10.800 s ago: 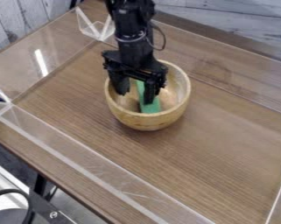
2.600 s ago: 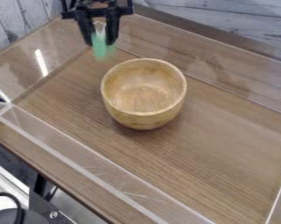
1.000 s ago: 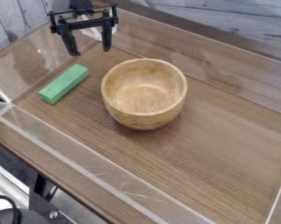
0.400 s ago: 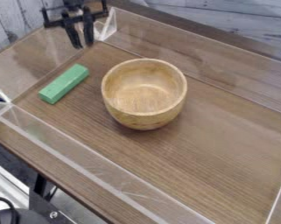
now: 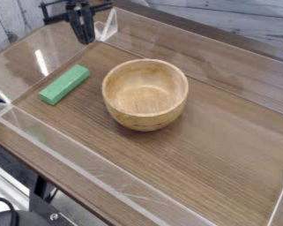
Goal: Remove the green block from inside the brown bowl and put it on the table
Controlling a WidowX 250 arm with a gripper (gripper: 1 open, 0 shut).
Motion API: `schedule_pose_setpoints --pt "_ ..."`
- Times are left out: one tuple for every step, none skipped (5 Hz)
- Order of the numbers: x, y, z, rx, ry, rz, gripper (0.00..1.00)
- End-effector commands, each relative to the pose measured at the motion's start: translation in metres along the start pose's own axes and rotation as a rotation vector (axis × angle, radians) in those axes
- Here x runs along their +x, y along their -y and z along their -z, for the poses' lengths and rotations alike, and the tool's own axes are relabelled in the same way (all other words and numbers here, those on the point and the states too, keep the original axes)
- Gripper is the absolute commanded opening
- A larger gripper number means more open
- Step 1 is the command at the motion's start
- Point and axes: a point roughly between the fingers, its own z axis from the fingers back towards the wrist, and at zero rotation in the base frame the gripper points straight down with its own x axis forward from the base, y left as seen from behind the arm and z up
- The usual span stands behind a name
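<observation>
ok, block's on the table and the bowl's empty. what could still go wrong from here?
Main one: the block lies between the bowl and the acrylic wall, so a low sweep of the arm might nudge it into either. Second, the jaws hang by the far end of the table, near the clear wall there; a careless sideways move could clip it.

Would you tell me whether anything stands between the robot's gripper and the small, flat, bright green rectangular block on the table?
Nothing visible stands between the black gripper and the bright green rectangular block; the round light-brown wooden bowl sits off to the side.
</observation>
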Motion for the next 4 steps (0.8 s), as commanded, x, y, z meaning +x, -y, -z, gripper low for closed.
schedule_pose_setpoints --pt "-0.029 0.024 -0.019 0.003 0.067 0.138 0.0" --pt "-0.054 0.045 -0.011 0.058 0.041 0.281 0.0" --pt "-0.076 0.064 -0.003 0.118 0.015 0.432 0.0" --pt "-0.088 0.064 0.002 0.15 0.009 0.443 0.0"
